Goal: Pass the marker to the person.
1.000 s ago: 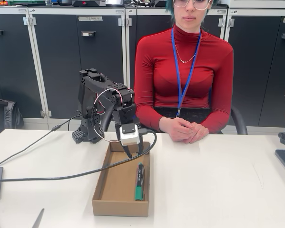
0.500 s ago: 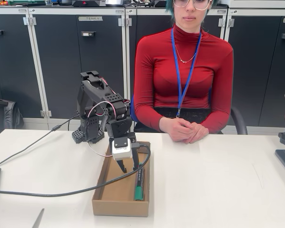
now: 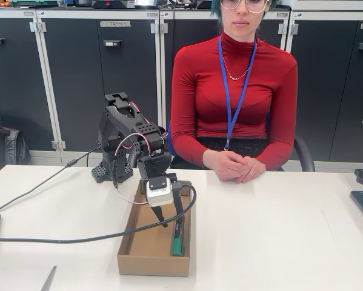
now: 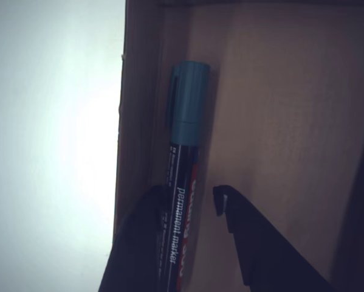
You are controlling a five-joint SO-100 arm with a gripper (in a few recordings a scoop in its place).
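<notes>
The person [image 3: 233, 91] sits behind the table [image 3: 290, 242]. In the cardboard tray [image 3: 129, 233] the marker [image 3: 177, 235] lies along the right wall, lengthwise. The gripper [image 3: 169, 219] straddles its dark barrel, fingers parted, not yet clamped.

Black arm at left centre of the fixed view bends forward, gripper [image 3: 171, 219] pointing down, fingers apart.
</notes>
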